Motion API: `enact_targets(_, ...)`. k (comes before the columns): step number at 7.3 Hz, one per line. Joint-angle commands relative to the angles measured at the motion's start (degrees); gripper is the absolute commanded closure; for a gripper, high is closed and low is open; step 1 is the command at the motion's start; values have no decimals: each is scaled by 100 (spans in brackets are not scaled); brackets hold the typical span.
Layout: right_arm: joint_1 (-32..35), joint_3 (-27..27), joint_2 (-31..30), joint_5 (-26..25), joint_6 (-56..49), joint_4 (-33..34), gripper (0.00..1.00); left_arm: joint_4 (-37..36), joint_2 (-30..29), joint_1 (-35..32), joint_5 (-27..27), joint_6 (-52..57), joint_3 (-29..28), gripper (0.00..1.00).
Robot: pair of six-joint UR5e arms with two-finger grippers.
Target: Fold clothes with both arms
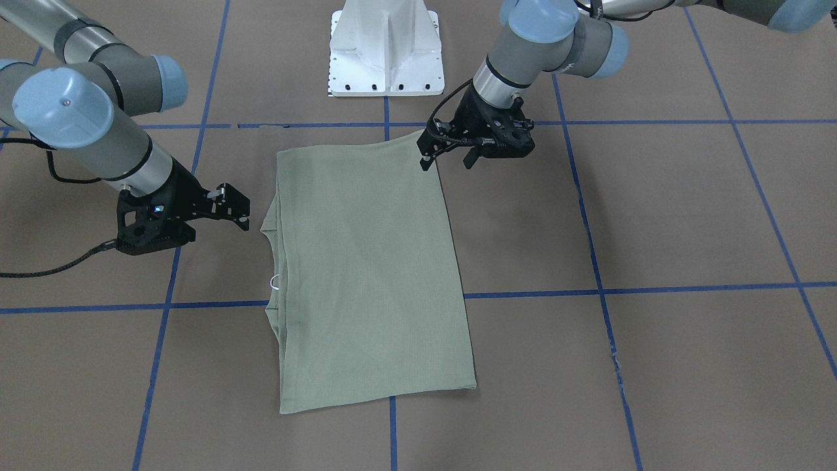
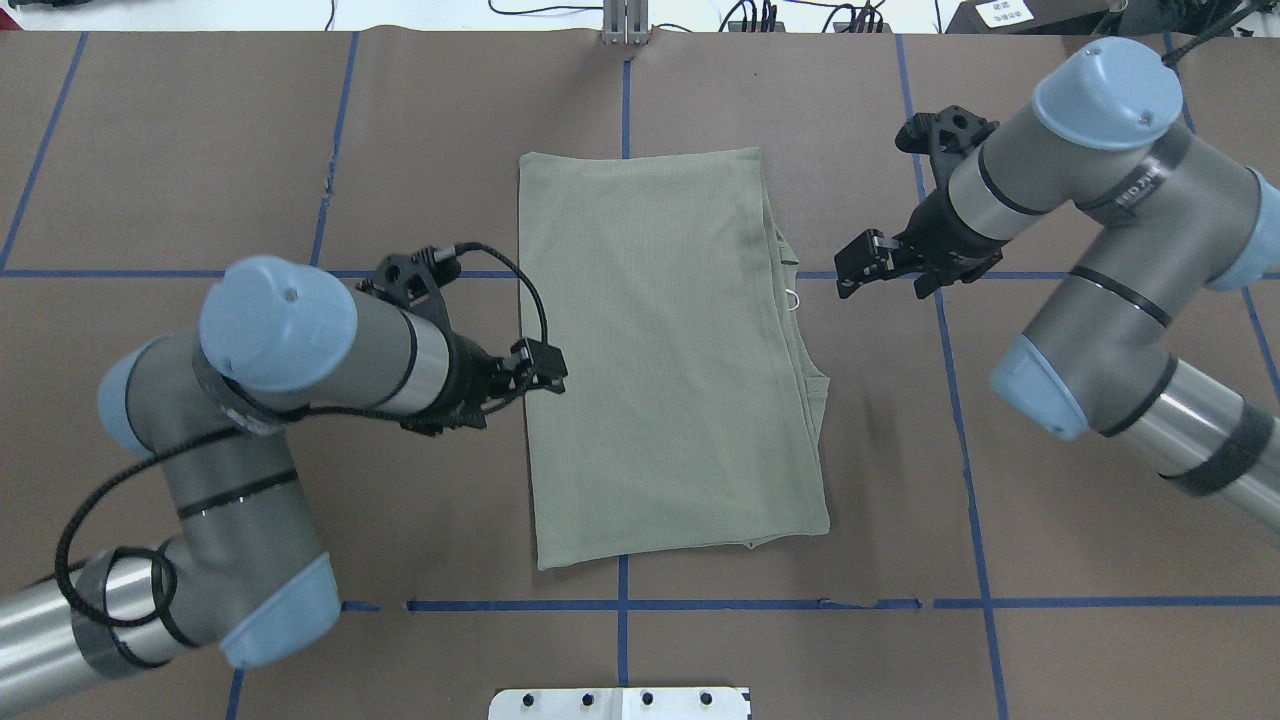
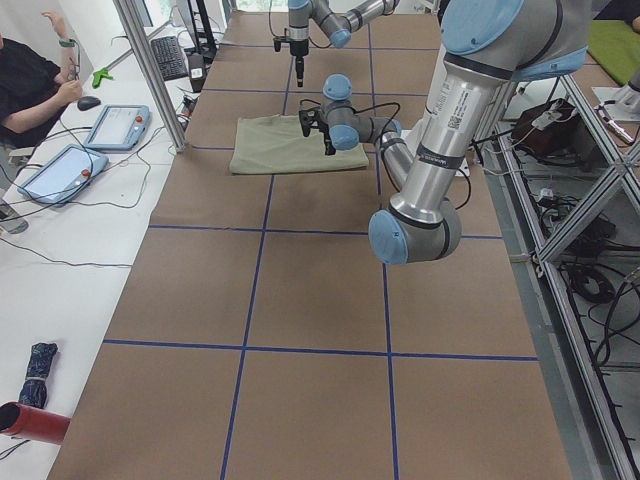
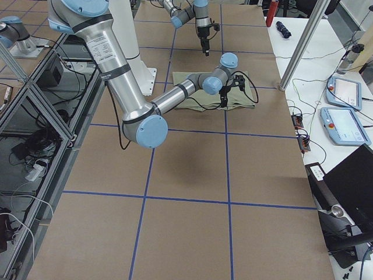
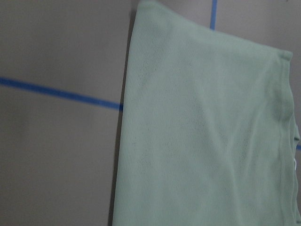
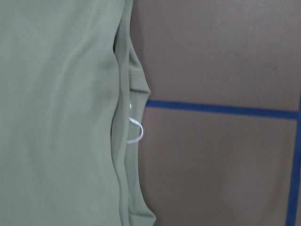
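The sage-green shirt (image 1: 373, 275) (image 2: 660, 360) lies flat on the brown table, folded into a tall rectangle. Its layered collar edge and a white tag loop (image 2: 795, 298) (image 6: 135, 132) face the right arm. My left gripper (image 1: 447, 160) (image 2: 548, 372) hovers open at the shirt's edge on the robot's left, near the middle of that edge, and holds nothing. My right gripper (image 1: 240, 208) (image 2: 858, 270) stands open just off the collar edge, clear of the cloth. Both wrist views show only shirt (image 5: 202, 141) and table, no fingers.
The white pedestal base (image 1: 386, 52) stands behind the shirt. Blue tape lines (image 2: 622, 600) divide the brown tabletop. A side table with teach pendants (image 3: 115, 125) and a seated person (image 3: 30, 90) borders the far long edge. A metal post (image 3: 150, 70) rises there.
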State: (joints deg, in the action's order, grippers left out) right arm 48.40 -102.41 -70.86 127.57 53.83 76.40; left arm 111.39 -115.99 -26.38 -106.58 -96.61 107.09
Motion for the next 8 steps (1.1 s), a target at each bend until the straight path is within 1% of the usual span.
enact_targets(1,-268,-971,-910,13,469,-28,0,-745,16,1140,671,-1103,137,2)
enact_targets(2,-400,-1017,-930,-30,584,-28,0,-950,-11,1344,682,-1375,111,3)
enact_targets(3,-462,-1017,-938,-109,594,-28,0,-961,-73,1381,700,-1439,41,5)
enact_targets(5,-472,-1000,-939,-118,594,-28,0,-952,-362,1364,893,-1387,-266,10)
enact_targets(6,-472,-1000,-939,-119,594,-28,0,-943,-442,1355,1102,-1326,-415,11)
enact_targets(8,-481,-991,-930,-136,594,-28,0,-952,-434,1337,1122,-1325,-496,23)
